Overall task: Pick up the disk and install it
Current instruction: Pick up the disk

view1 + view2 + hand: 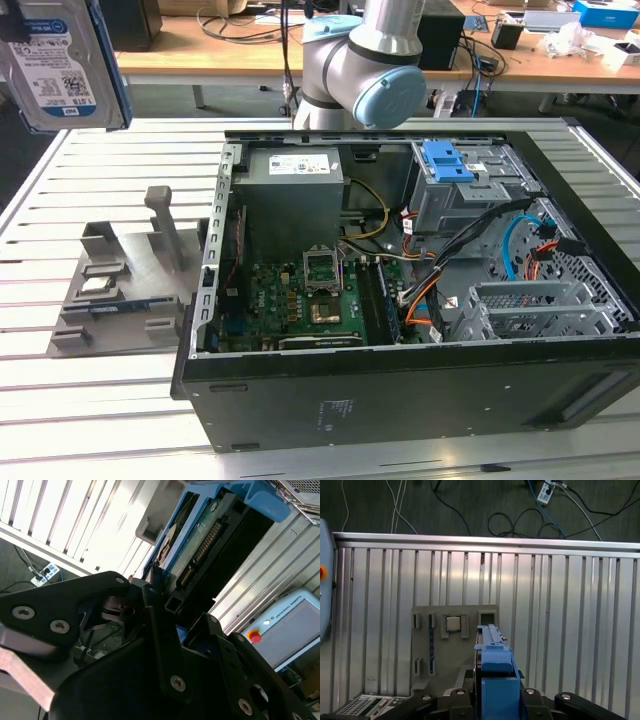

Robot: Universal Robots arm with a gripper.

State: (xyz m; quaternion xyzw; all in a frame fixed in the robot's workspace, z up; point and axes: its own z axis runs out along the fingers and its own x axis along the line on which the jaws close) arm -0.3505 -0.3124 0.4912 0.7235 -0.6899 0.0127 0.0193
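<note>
Slatted aluminium table (100, 420) carries the whole set-up; wooden workbenches (200, 55) strewn with cables stand behind it.

Open black computer case (400, 400) lies on its side and takes up the table from the middle to the exterior view's right edge. Inside it:
- grey power supply (295, 190) against the far wall
- green motherboard (300, 300) below that
- metal drive cage (540, 305) toward the exterior view's right
- blue plastic latch sitting on top of the far bay

Robot arm (360, 60) rises behind the case's far edge.

Grey fixture plate (120, 290) lies flat near the table's edge on the exterior view's left, just beside the case. A small square processor chip (97, 285) sits in one of its pockets.

Teach pendant (290, 625) with a red stop button shows in the second wrist view, off beyond the table.

The disk (55, 70) is in the air, outside the case and clear of the table, on the exterior view's left. Its barcode label faces the exterior camera. In the first wrist view it is seen edge-on, blue rail uppermost, with the fixture plate on the table beneath. In the second wrist view its green circuit board and connector row are visible.

Gripper (494, 692): black fingers (460, 694) closed against both faces of the disk, clamping it.

White power strip (546, 491) lies on the dark floor past the table's edge.
</note>
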